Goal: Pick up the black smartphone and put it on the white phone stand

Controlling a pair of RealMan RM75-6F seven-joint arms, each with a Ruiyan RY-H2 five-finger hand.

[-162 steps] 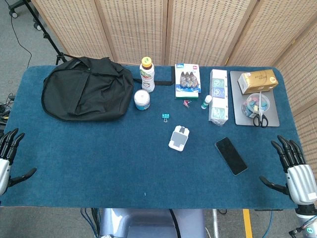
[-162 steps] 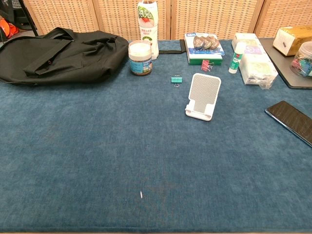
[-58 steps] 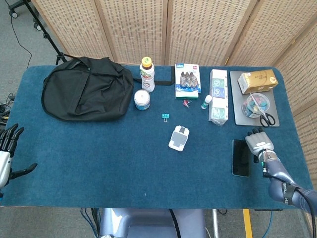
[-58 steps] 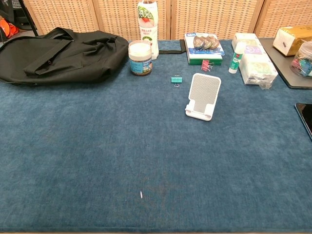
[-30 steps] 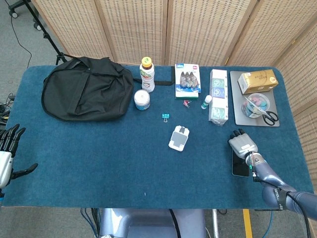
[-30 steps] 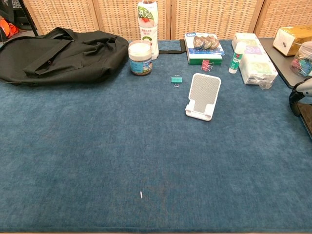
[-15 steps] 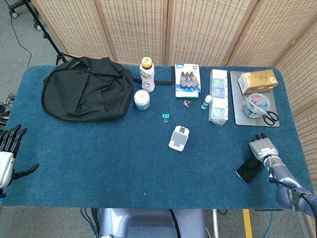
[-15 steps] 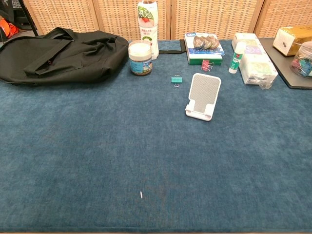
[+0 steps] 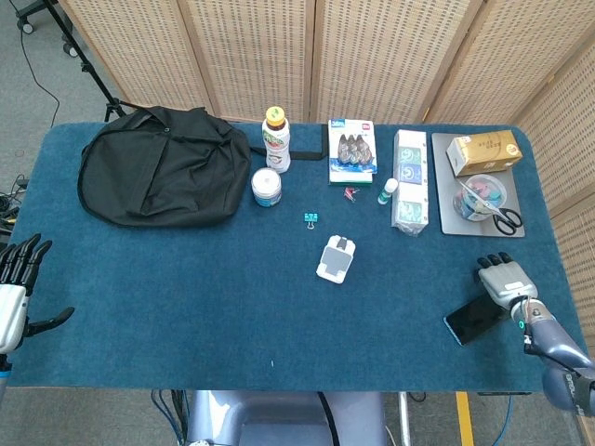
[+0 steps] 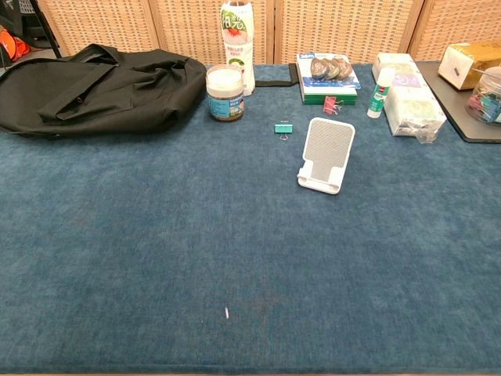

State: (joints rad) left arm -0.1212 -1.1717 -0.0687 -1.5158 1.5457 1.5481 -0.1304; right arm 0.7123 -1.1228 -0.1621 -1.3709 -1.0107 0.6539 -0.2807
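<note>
Head view: right robot hand [image 9: 502, 278] is sitting at the right edge of the surface [image 9: 186, 279], resting open on the black smartphone [image 9: 475, 320] at its right end; phone is lying tilted, near the front right corner. White phone stand [image 9: 337, 259] is standing well apart to the left, mid-surface, with a teal binder clip [image 9: 310, 218] just behind it. Left robot hand [image 9: 14, 288] is hovering off the left edge, fingers spread wide, holding nothing. Chest view is showing neither hand nor phone.
</note>
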